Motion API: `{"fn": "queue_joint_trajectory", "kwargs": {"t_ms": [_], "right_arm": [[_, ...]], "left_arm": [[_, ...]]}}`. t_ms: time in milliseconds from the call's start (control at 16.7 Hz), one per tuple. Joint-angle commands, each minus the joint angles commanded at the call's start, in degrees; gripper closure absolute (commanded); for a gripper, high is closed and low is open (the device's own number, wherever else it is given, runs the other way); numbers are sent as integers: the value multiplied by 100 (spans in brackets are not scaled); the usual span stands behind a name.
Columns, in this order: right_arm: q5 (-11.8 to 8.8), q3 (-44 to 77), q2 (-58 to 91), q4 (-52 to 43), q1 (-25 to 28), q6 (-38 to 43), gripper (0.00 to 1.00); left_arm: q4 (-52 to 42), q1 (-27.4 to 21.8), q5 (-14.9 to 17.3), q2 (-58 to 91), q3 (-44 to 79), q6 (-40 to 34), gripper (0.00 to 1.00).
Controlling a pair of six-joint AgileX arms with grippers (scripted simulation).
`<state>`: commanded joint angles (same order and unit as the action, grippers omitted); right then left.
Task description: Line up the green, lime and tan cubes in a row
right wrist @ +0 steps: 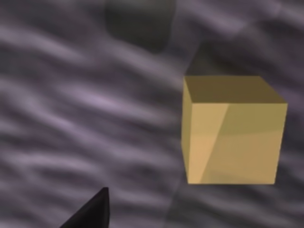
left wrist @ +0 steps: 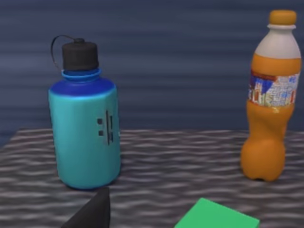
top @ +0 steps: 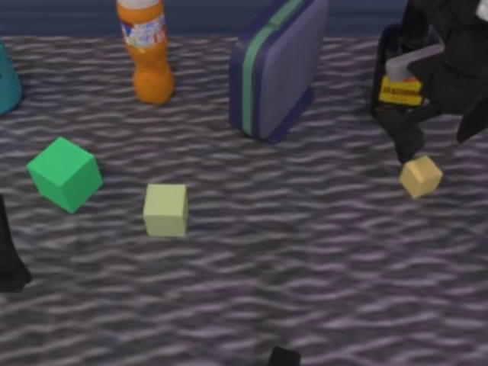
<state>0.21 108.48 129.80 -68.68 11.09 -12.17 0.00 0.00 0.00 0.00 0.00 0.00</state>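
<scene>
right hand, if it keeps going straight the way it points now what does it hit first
Most likely the tan cube: the right hand hangs just above it at the table's right side, pointing down. It looks slightly off-centre, so it might meet the table beside the cube instead.

My right arm (top: 446,57) was matte black throughout, built of blocky, angular housings with no visible screws or cables. A pale grey bar-shaped part (top: 414,62) crossed its wrist section. Behind the arm sat a dark container with a yellow label (top: 402,93) bearing dark lettering, too small to read. My right gripper (top: 438,137) had dark, tapering fingers (top: 409,141), black like the rest. In the right wrist view a single black pointed fingertip (right wrist: 90,213) showed, plain and unmarked. My left arm (top: 9,263) showed only as a black, rounded mass at the table's left edge. In the left wrist view one black, wedge-shaped fingertip (left wrist: 92,213) was visible, matte and without markings.
</scene>
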Motion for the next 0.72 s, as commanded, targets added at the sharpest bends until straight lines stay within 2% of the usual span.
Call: {"fn": "queue_joint_trajectory", "kwargs": {"t_ms": [300, 720], "right_arm": [[1, -193, 73, 240, -12, -8, 0], [6, -1054, 589, 1652, 7, 14, 0]], "left_arm": [[0, 0, 0, 0, 0, 0, 0], [0, 0, 0, 0, 0, 0, 0]]}}
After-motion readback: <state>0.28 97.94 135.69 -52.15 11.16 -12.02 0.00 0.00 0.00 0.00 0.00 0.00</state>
